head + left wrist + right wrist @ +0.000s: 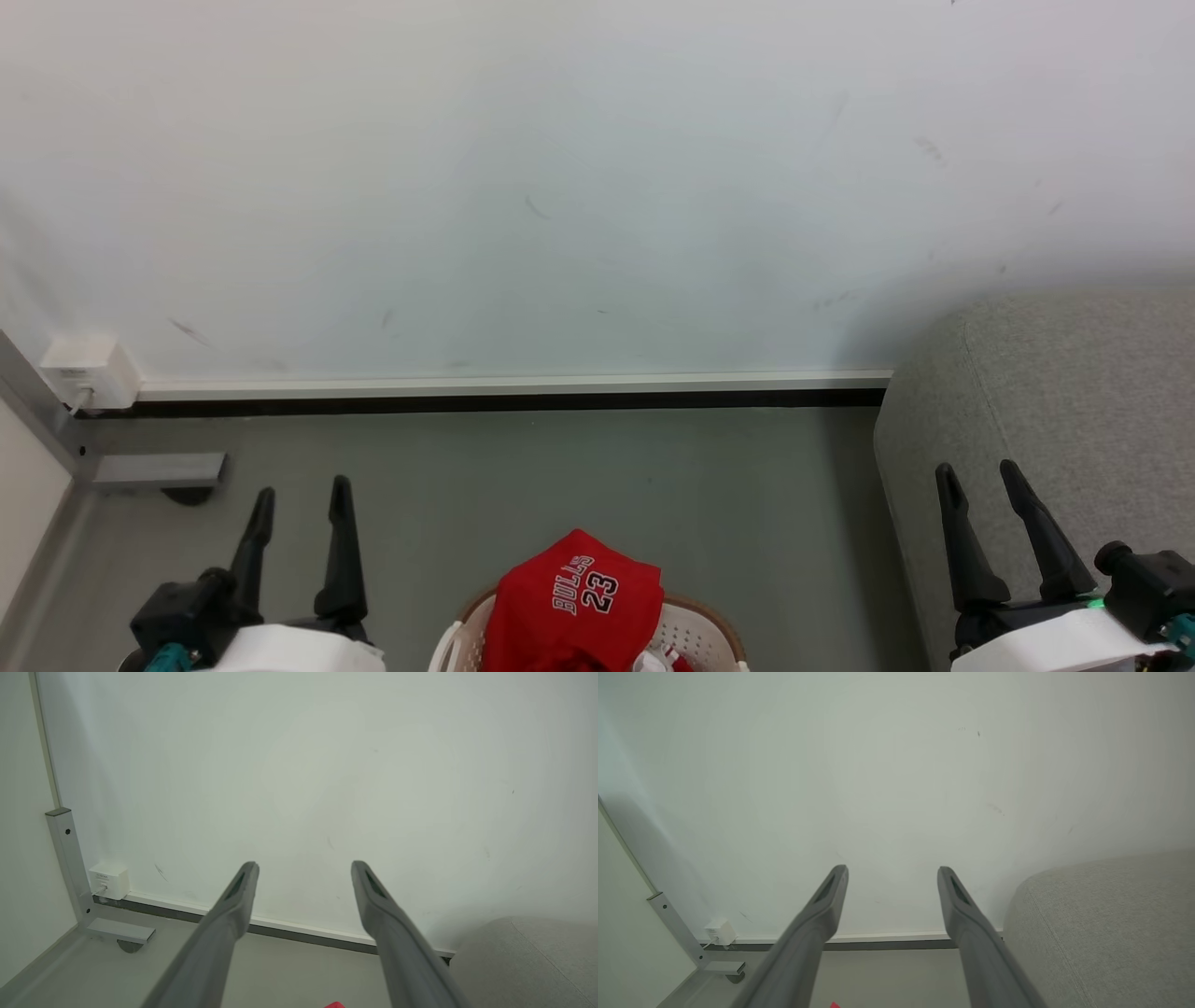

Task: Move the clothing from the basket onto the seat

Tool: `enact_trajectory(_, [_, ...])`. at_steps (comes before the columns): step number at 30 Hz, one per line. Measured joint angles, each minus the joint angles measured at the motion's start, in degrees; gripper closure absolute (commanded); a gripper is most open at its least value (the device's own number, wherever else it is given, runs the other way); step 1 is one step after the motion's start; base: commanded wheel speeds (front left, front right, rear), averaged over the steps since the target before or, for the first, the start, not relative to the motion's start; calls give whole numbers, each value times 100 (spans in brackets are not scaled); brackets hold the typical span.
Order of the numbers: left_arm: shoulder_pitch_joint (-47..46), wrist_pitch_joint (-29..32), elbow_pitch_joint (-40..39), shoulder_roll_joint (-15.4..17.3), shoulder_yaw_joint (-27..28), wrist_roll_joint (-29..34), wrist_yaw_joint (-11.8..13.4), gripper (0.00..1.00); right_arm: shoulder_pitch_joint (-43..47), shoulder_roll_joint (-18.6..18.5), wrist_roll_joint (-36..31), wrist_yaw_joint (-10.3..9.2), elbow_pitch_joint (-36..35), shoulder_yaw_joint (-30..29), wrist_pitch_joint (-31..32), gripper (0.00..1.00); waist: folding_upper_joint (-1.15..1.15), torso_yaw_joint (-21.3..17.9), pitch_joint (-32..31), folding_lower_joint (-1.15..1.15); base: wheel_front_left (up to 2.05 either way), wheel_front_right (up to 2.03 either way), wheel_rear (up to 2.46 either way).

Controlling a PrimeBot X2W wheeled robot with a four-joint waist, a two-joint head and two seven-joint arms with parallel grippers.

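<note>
The grey floor (560, 467) before me carries the white basket (691, 635) at my front and the grey seat (1074, 401) on my right.

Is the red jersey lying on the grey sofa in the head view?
No, the red jersey sits in the white basket, left of the grey sofa.
</note>
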Motion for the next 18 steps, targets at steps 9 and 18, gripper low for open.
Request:
enact_trajectory(9, [38, -86, -21, 0, -1, 407, 18, 0, -12, -5, -336, 0, 116, 80, -102, 0, 0, -7, 10, 0, 0, 0, 0])
enact_trajectory(18, [44, -193, -36, -3, -7, 778, 42, 0, -49, -41, -620, 0, 125, 171, -204, 0, 0, -18, 11, 0, 0, 0, 0])
